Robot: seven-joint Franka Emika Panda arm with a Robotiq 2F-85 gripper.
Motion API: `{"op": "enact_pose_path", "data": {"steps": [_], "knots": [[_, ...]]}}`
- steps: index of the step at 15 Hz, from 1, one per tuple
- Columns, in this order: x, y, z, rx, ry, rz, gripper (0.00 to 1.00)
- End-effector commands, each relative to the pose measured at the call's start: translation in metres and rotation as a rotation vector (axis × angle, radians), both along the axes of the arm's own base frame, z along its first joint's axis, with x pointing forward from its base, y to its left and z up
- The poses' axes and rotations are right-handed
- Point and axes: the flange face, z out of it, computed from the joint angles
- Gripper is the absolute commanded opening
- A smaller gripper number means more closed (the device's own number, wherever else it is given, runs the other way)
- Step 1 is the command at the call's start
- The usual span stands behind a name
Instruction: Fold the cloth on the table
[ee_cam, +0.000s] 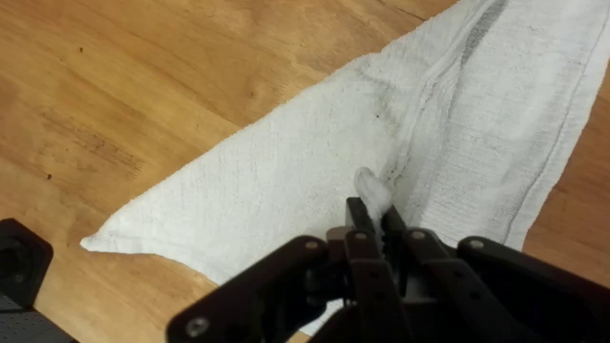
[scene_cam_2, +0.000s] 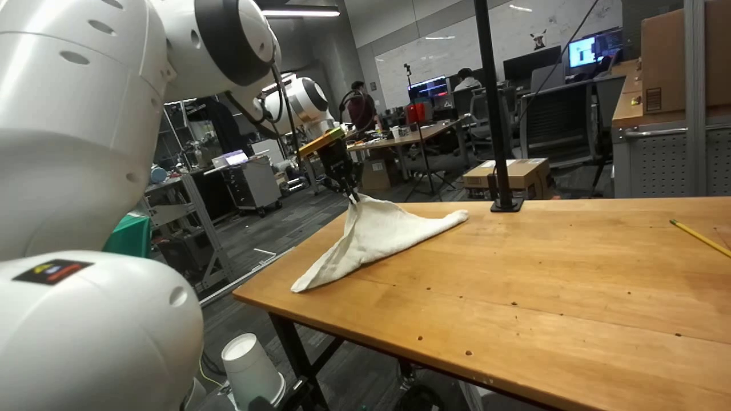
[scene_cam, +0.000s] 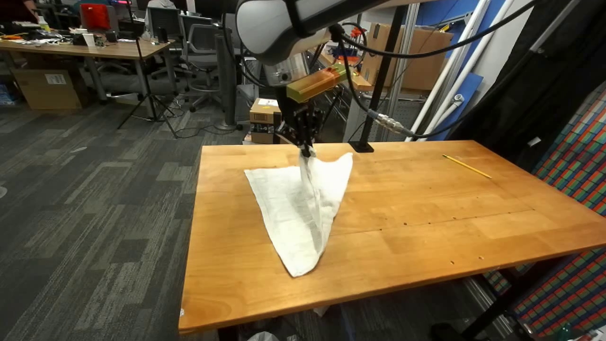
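Desk (scene_cam: 52, 49), wood-topped: one, well left of the black post (scene_cam: 380, 83) and far beyond it; bears assorted small items, mostly too blurred to name.

Large carton (scene_cam: 49, 87), brown, white label: one, on the floor, well left of the post.

Tripod (scene_cam: 150, 96), black: one, upright on the floor, left of the post and beyond it.

Small carton (scene_cam: 265, 113), brown: one, beyond the post and, from where I stand, left of it.

Cloth (scene_cam: 284, 203), white: one, on the table (scene_cam: 227, 265), left of the post in both exterior views and on my side of it. Most lies spread on the wood; one part rises to a peak, a ridge running down from it. In the wrist view a corner points towards the post's foot, near but apart.

Gripper (scene_cam: 307, 150), black: one, left of the post, pointing down at the cloth's peak. Fingertips (ee_cam: 355, 212) pinch the cloth between them, a small tuft standing out past them. Whether corner or edge is held, I cannot tell.

Robot arm (scene_cam: 265, 28), white with black bands: one, its lower end left of the post.

White tubes (scene_cam: 466, 71), tilted: right of the post, beyond it.

Pencil (scene_cam: 467, 166), yellow: one, lying on the table, well right of the post.

Wall covering (scene_cam: 575, 170), red, green and blue: far right of the post.
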Motion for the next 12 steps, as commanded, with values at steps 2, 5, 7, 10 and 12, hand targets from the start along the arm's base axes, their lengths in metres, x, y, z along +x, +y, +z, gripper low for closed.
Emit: {"op": "enact_pose_path", "data": {"steps": [2, 5, 7, 10, 12], "knots": [[0.019, 0.036, -0.001, -0.023, -0.009, 0.017, 0.09], [0.02, 0.056, -0.013, -0.038, 0.003, 0.03, 0.08], [0.018, 0.068, -0.022, -0.052, 0.016, 0.036, 0.08], [0.014, 0.083, -0.031, -0.074, 0.028, 0.046, 0.09], [0.009, 0.093, -0.031, -0.086, 0.032, 0.054, 0.08]]}}
